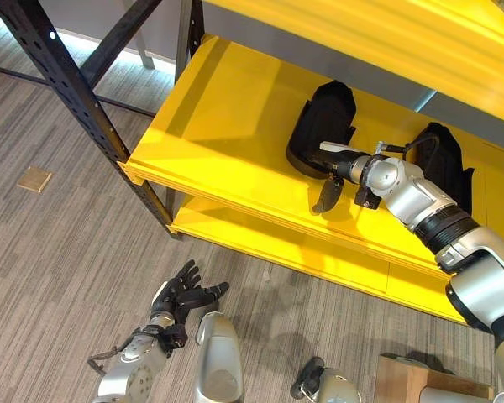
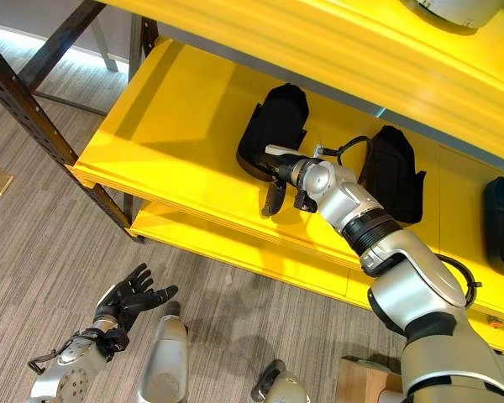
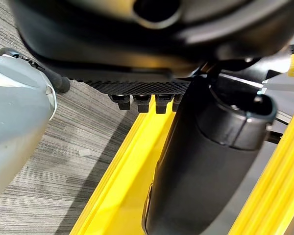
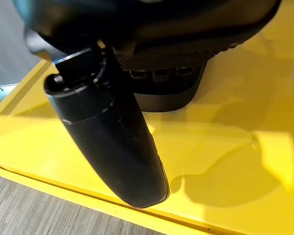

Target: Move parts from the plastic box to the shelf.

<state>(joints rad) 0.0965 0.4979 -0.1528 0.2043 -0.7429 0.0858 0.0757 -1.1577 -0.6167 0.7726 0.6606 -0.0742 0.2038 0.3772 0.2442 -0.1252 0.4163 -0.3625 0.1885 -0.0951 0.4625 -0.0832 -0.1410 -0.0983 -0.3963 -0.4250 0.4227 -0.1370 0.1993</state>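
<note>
Parts are seen on the yellow shelf (image 1: 227, 126): a black part (image 1: 321, 126) towards the left, a second one (image 1: 443, 164) further right, and a third (image 2: 502, 220) at the far right edge of the right eye view. The right hand (image 1: 332, 172) is reached onto the shelf and rests against the near side of the left part, its thumb hanging down towards the shelf edge. In the right wrist view the fingertips (image 4: 161, 74) lie against the part's dark base; whether they are curled round it or merely touching cannot be told. The left hand (image 1: 181, 294) is held low over the floor (image 1: 59, 277), fingers spread and empty. The plastic box is not made out.

The placing step is judged nearly finished. If the part is still caught by the fingers, it could be dragged towards the near edge on withdrawal and tipped off. A sideways swing of the arm could also knock the second part.
</note>
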